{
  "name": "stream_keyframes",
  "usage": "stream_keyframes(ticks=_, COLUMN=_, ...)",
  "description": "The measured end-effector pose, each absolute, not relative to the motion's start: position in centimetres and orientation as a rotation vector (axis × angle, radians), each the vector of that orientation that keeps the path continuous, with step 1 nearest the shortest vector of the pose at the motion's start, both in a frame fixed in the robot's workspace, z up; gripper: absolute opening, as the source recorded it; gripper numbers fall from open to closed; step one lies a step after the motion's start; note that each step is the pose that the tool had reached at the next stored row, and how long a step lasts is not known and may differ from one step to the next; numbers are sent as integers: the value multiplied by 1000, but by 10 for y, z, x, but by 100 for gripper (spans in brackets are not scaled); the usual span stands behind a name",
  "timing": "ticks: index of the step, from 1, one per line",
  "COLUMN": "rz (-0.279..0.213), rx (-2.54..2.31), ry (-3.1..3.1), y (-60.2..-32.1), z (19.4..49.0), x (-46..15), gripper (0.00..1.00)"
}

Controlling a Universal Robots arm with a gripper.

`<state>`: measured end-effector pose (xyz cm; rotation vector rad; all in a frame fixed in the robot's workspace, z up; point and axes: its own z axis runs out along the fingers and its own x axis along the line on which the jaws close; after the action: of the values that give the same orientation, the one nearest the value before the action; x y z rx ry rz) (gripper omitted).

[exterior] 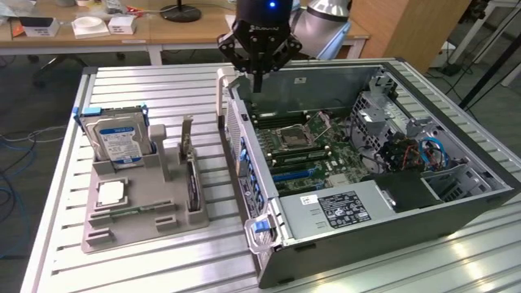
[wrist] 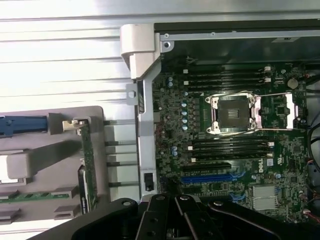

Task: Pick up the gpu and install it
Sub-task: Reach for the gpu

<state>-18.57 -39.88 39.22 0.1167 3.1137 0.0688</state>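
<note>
Your black gripper (exterior: 255, 84), closed right up and holding nothing, hangs above the open dark metal computer case (exterior: 391, 244), while the thin dark green-black gpu card (exterior: 192, 183) stands on edge in the grey plastic holder (exterior: 138, 229) alongside.

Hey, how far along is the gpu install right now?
Done: nothing yet; the gpu stands on edge in the grey tray, outside the computer case. In hand: nothing; the pincer is shut and empty, hovering over a corner of the case. Left: the whole pick-up and install; the blue expansion slot inside is vacant.
</note>
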Motion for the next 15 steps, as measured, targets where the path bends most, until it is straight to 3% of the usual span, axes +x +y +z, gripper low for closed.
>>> stream_keyframes(ticks=15, rz=69, rx=115, ry=3114, y=-399, z=392, x=-229, gripper=11)
